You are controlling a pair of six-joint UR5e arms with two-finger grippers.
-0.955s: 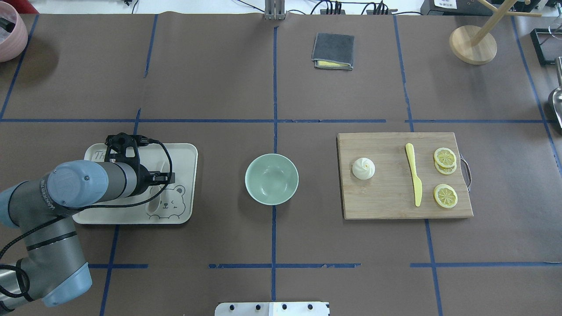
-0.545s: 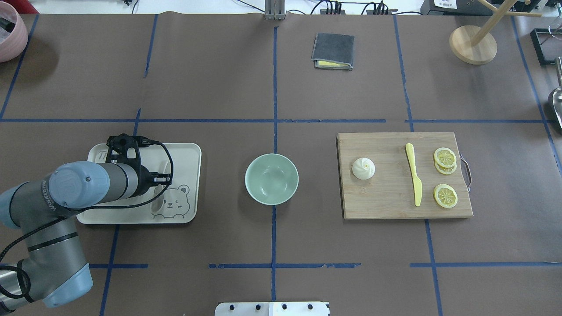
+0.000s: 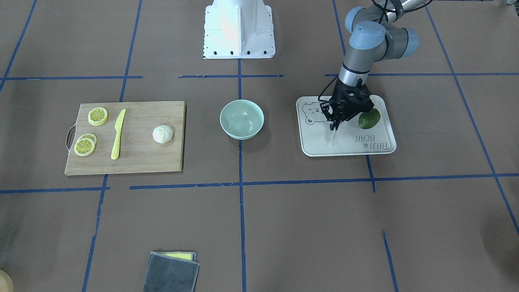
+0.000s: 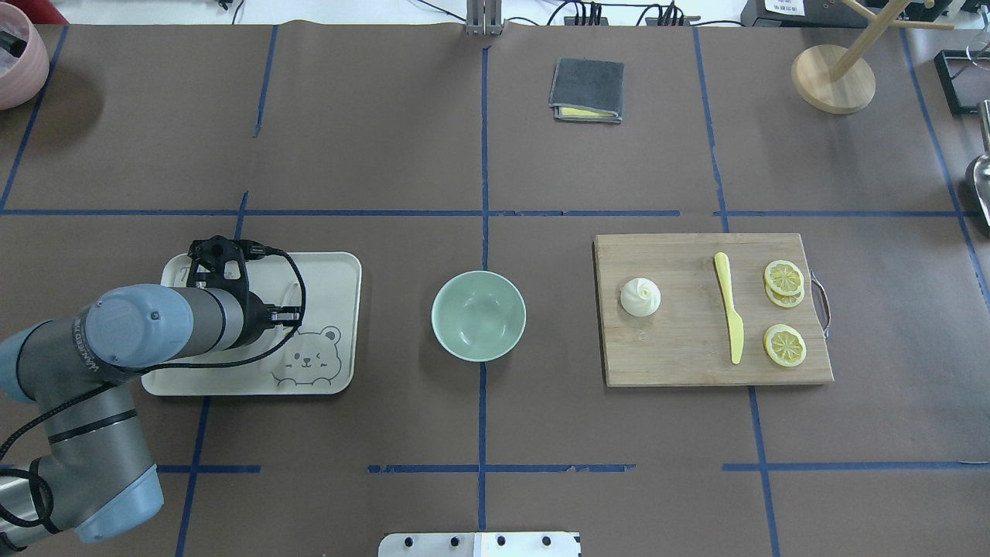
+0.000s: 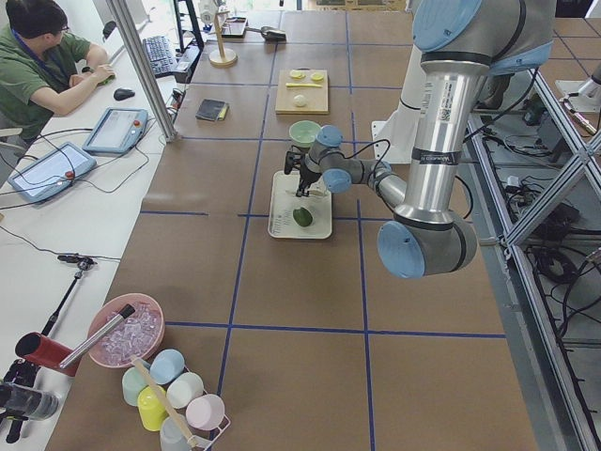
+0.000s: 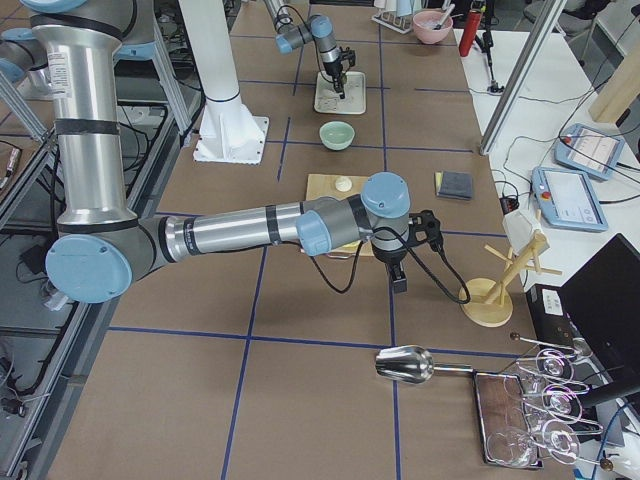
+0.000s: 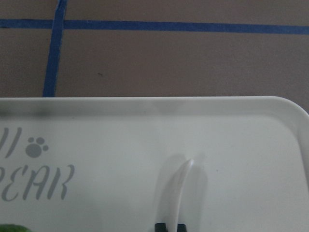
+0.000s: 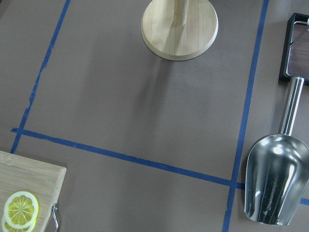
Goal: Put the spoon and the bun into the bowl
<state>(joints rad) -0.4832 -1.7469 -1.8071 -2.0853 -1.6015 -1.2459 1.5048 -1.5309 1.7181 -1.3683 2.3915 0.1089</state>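
**A:** Wide view first: the brown-papered bench (image 4: 387, 155). The wooden cutting board (image 4: 681, 356) sits on the robot's right, the bear-print tray (image 4: 329, 282) on its left, and the mint bowl (image 4: 495, 298) lies between them with nothing in it.

**B:** And the arms?

**A:** The left arm is down over the tray. The left pincer (image 3: 335, 123) is drawn in narrow, nipping the spoon (image 7: 177, 191) partway along its handle. The right pincer (image 6: 399, 282) hangs out beyond the board's far end. Only the side camera catches it, so I cannot tell how it stands.

**B:** Where's the bun?

**A:** The bun (image 4: 640, 298) is on the board, on the side nearer the bowl, swirl up and untouched. The wrist camera shows the spoon jutting out from the fingertips over the tray floor, with its shadow close beside it. I can't say whether it is fully off the tray.

**B:** So we're at the spoon pickup, the first of two items.

**A:** That's my read. Next it needs a straight lift until the spoon clears the tray rim, then a carry across to the bowl and a low release inside. The spoon looks glossy and is held partway along its handle, so it could swivel in the grip. Steady travel is called for.
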